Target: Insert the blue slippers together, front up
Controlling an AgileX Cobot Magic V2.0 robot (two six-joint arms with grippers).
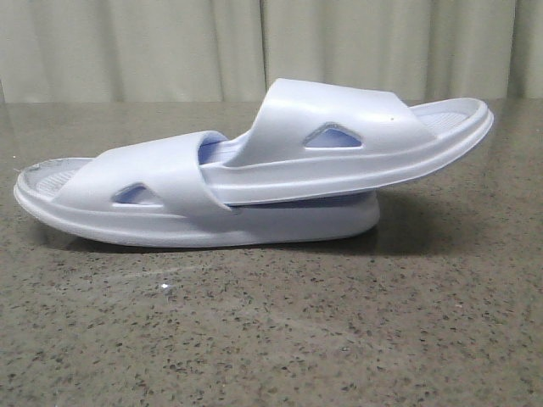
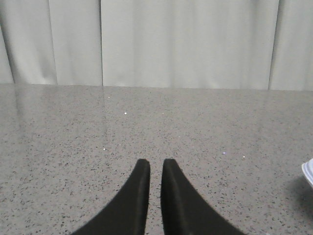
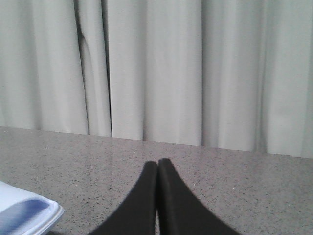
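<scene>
In the front view the two blue slippers lie nested on the speckled stone table (image 1: pixel 271 339). The lower slipper (image 1: pixel 161 191) rests flat on its sole. One end of the upper slipper (image 1: pixel 339 106) is pushed in under the lower one's strap, and its other end tilts up to the right. Neither gripper appears in the front view. My left gripper (image 2: pixel 156 162) hangs over bare table, its fingers a narrow slit apart with nothing between them; a slipper edge (image 2: pixel 308 174) shows off to one side. My right gripper (image 3: pixel 157 161) is shut with its fingertips touching, a slipper end (image 3: pixel 24 213) beside it.
A pale pleated curtain (image 1: pixel 254 42) closes off the far side of the table. The table's back edge (image 1: pixel 127 103) runs well behind the slippers. Speckled tabletop stretches in front of the slippers and around both grippers.
</scene>
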